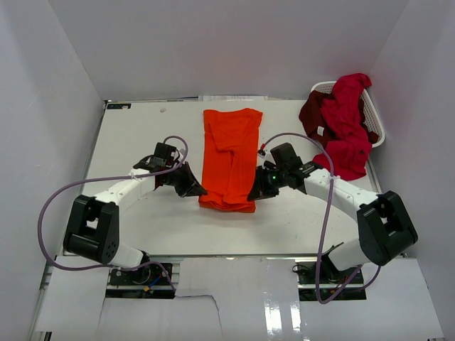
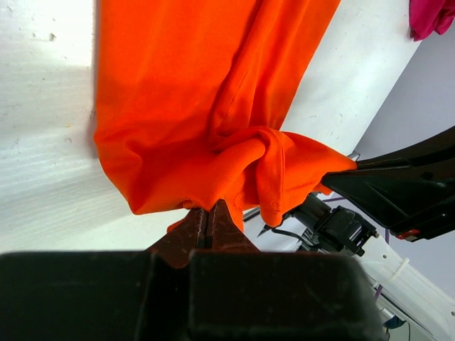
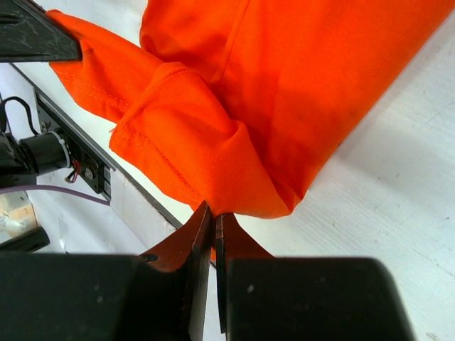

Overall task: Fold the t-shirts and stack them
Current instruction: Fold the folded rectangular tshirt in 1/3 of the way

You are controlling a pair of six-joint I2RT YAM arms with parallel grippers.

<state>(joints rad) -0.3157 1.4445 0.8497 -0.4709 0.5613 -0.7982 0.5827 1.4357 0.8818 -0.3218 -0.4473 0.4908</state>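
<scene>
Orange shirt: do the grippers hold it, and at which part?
Yes. The left gripper pinches the orange shirt at its near left corner, the right gripper at its near right corner; both are shut on it.

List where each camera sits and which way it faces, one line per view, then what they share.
Top external: above and behind the arms, looking down on the table, orange shirt and basket; both arms show.
Left wrist: on the left arm, looking past the left claw, shut on the shirt's near edge.
Right wrist: on the right arm, looking past the right claw, shut on the same edge.
Shared: all three show the orange shirt; each wrist view catches the other claw.
</scene>
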